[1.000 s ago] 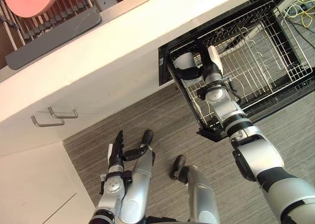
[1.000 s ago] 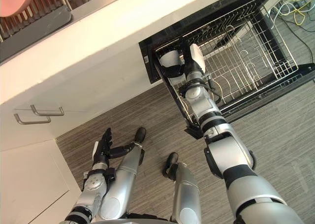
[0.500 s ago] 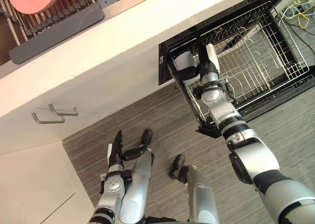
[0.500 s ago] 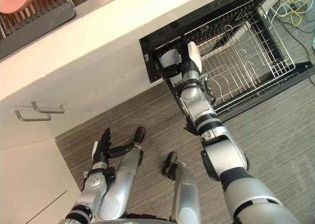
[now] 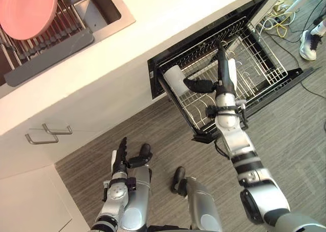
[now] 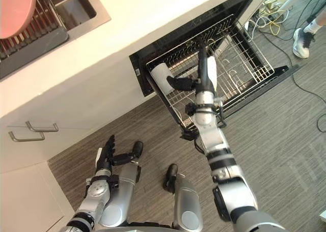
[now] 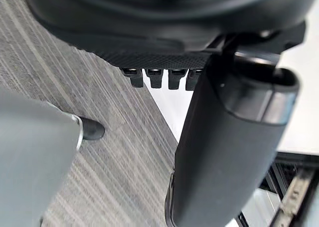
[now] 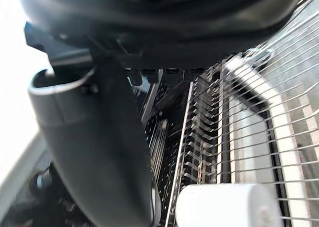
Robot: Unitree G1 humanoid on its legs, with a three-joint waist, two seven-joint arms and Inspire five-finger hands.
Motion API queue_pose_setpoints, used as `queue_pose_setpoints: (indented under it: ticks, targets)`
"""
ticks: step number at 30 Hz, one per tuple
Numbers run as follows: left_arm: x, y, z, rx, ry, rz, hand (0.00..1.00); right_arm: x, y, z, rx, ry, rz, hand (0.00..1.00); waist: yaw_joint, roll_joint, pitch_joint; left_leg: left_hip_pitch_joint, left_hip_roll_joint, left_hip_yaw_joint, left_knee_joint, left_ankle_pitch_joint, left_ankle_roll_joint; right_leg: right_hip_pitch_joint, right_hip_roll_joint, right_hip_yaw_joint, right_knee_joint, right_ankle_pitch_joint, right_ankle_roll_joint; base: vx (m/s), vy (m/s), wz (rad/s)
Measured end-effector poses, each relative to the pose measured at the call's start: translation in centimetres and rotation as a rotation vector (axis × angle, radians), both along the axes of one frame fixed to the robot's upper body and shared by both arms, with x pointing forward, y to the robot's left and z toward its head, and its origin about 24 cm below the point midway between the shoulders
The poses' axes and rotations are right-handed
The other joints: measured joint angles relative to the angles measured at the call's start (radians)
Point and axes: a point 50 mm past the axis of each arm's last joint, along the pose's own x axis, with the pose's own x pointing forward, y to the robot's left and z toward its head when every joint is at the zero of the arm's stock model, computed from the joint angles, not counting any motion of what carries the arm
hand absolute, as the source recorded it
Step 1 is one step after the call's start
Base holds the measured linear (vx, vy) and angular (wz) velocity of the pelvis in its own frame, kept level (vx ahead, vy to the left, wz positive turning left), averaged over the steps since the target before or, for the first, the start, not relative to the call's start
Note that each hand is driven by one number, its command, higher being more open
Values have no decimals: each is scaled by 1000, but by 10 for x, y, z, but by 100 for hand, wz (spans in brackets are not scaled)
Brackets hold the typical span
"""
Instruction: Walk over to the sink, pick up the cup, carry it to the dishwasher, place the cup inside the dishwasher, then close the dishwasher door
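The white cup [image 5: 174, 80] lies on its side in the near left corner of the pulled-out dishwasher rack [image 5: 260, 71]; it also appears close up as the cup [image 8: 224, 204] in the right wrist view. My right hand [image 5: 224, 77] hovers over the rack just right of the cup, open, fingers straight. Its thumb reaches toward the cup, and a small gap separates them. My left hand [image 5: 121, 156] hangs low over the floor, open and holding nothing. The dishwasher door [image 5: 293, 78] lies folded down under the rack.
A pink plate [image 5: 25, 10] stands in the drying rack set in the sink [image 5: 104, 10] of the white counter. Cabinet handles [image 5: 48, 133] sit below the counter at left. A person's shoe [image 5: 308, 41] and loose cables [image 5: 279, 15] lie on the floor beyond the dishwasher.
My right hand, closed on the cup before, has let go and risen; the cup now rests in the rack. The camera has shifted. The left hand is unmoved.
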Motion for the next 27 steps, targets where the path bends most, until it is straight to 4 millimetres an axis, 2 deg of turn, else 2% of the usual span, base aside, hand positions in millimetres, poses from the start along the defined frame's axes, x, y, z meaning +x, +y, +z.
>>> queue_pose_setpoints:
  ticks: [4,7,8,10,12,18,21,27]
  targets:
    - [-9,3,-7,20,42,-29,100,-34,-1,-37,62,76,17,100,-29,-14,-12,74,4,8,-86,28,5,64,8,7,-80,31,6,32,13,-9]
    - [-20,7,-17,44,105,-62,100,-66,-3,-72,113,182,13,100,-48,-33,-52,141,11,29,-163,50,9,123,17,21,-160,61,10,43,0,-16]
    - [-22,7,-18,48,115,-68,100,-71,-3,-76,122,198,9,100,-49,-33,-60,152,11,32,-171,50,9,134,18,24,-172,65,11,62,7,-18]
    - [-35,7,-27,63,169,-91,100,-91,-7,-93,156,253,-8,100,-65,-27,-120,180,9,39,-197,52,12,169,19,29,-220,79,20,54,9,-9]
    - [-44,7,-33,59,207,-94,100,-101,-7,-102,198,282,-9,100,-73,-19,-156,211,8,44,-220,55,16,204,20,31,-256,91,24,55,4,-7]
    - [-63,2,-46,55,284,-117,100,-122,-4,-123,257,372,32,100,-78,33,-228,281,9,54,-280,76,18,267,23,38,-315,120,30,5,1,-5]
    - [-68,2,-48,56,299,-121,100,-128,3,-128,258,397,62,100,-80,45,-244,296,11,52,-299,92,19,273,25,38,-316,126,29,-63,6,0]
    - [-73,3,-52,54,324,-113,100,-127,8,-123,235,373,77,100,-88,48,-255,336,7,35,-332,117,24,317,24,24,-336,142,34,-71,16,8]
